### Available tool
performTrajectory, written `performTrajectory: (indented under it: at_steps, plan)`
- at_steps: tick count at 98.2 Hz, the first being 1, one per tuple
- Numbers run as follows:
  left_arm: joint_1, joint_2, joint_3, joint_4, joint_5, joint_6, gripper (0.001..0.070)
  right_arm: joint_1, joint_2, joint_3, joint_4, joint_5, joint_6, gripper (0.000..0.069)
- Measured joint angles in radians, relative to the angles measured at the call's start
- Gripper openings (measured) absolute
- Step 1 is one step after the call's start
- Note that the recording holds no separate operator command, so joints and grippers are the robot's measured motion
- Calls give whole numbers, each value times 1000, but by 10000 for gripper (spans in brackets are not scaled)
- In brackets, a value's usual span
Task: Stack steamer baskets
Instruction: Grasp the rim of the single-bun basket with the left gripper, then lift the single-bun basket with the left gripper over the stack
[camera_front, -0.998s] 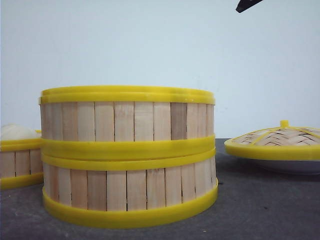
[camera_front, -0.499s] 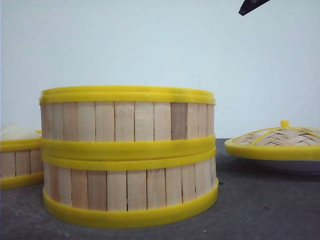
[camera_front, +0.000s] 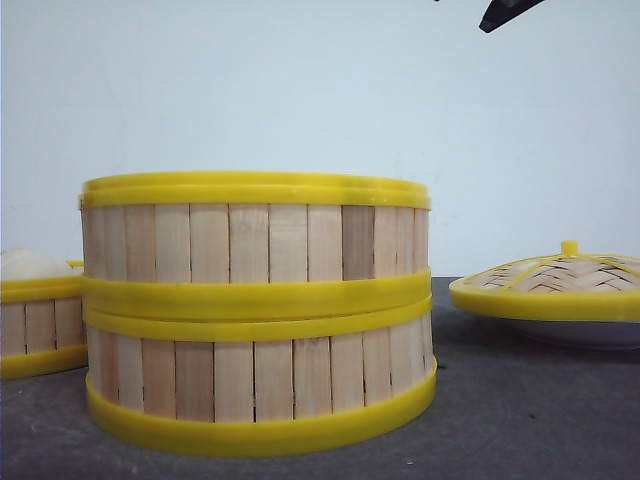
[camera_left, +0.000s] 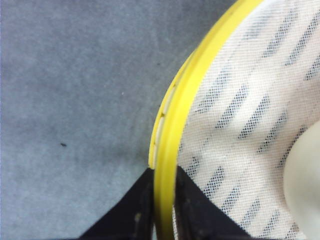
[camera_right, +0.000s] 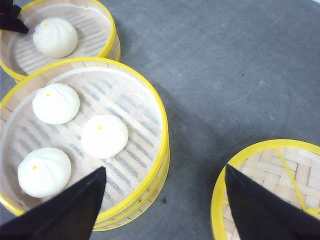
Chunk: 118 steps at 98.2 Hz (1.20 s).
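Observation:
Two steamer baskets stand stacked in the middle, the upper one (camera_front: 255, 240) on the lower one (camera_front: 260, 375). The right wrist view shows three white buns in this stack (camera_right: 145, 125). A third steamer basket (camera_front: 35, 315) sits on the table at the far left with one bun inside. My left gripper (camera_left: 164, 172) is shut on its yellow rim (camera_left: 200, 70), one finger inside the wall and one outside. Its dark tip (camera_right: 10, 17) shows at that basket's edge. My right gripper (camera_right: 164, 169) hangs open high above the gap between the stack and the lid, holding nothing.
A domed woven lid (camera_front: 555, 280) with yellow rim and knob rests on a shallow white plate (camera_front: 590, 335) at the right. A dark finger tip (camera_front: 505, 12) shows at the top of the front view. The table (camera_right: 225, 75) is dark grey.
The dark finger tip at the top of the front view has crept slightly down and to the right. The baskets and lid have not moved.

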Motion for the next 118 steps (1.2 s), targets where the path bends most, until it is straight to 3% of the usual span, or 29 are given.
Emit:
performTrajectory:
  at_steps: [13, 38, 69, 86, 99, 118]
  plan:
    - [9, 0, 13, -16, 30, 0, 33, 0, 0, 0, -4, 0, 0, 467]
    - [8, 4, 133, -124, 37, 18, 31, 0, 0, 0, -6, 0, 0, 467]
    - [8, 5, 442, -322, 40, 61, 31, 0, -3, 0, -75, 0, 0, 467]
    - [4, 5, 604, -465, 107, 87, 31, 0, -60, 0, -88, 3, 13, 467]
    - [-32, 5, 672, -546, 156, 106, 31, 0, -129, 0, -114, 24, 29, 467]
    - [-162, 6, 684, -588, 161, 131, 31, 0, -193, 0, -171, 101, 46, 467]
